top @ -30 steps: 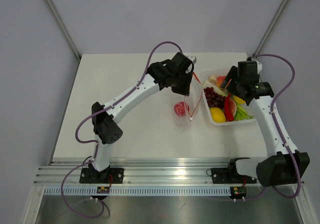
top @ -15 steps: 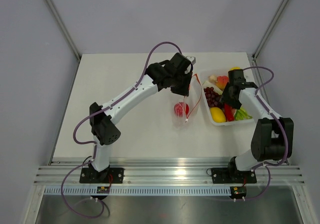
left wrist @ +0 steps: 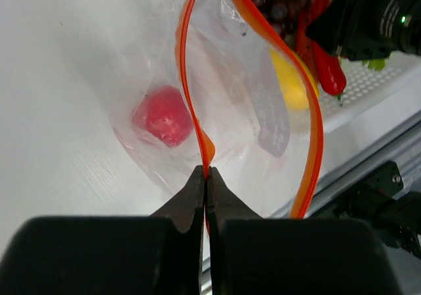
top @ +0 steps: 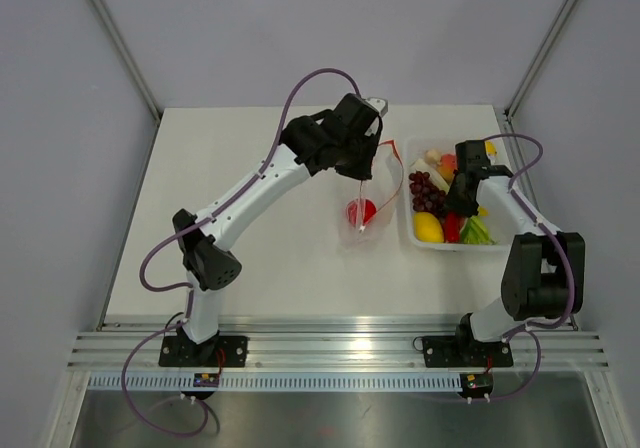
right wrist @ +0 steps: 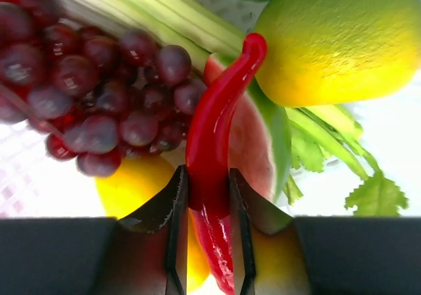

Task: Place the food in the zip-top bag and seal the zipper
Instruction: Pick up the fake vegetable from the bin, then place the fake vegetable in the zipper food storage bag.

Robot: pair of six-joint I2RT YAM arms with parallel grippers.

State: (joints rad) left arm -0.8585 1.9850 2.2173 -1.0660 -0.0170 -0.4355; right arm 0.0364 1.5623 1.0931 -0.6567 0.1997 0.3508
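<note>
- Right arm has folded down into the tray (top: 452,248) vs 1 s ago, when it stood raised over the tray's right side. Left arm + bag shifted slightly left.
- Right gripper (right wrist: 206,176): jaws clamped on the red chili (right wrist: 217,117), a pad on each flank, approx mid-to-lower body. Can't tell if it's off the tray yet; it sits among the grapes (right wrist: 99,78) and next to a lemon (right wrist: 335,41).
- Left gripper (left wrist: 205,176): pinched together on the zipper (left wrist: 185,78), holding up one lip of the zip-top bag (left wrist: 243,124). Other lip bows away, so the mouth gapes.
- Bag rests on the table (top: 250,188) just left of the tray, w/ a red round fruit (left wrist: 164,116) already at its bottom.
- Chili long axis, right wrist view: runs along the fingers, curled tip away from the wrist, thicker end back toward it. Top view: mostly hidden under the gripper.
- Bag mouth: long axis runs front to back, alongside the tray's left edge; opening faces up.
- Step in hand, my read: lift chili, carry it to the bag.
- To do it well:
  - lift straight up so neighbours don't drag out
  - come over the gap between the two zipper strands
  - line chili's length up w/ the mouth's length, not across it
  - release low so the floppy wall doesn't fold shut
  - left grip should hold firm throughout
- Risk: chili looks slick & tapered, so it may swivel in the grip.
</note>
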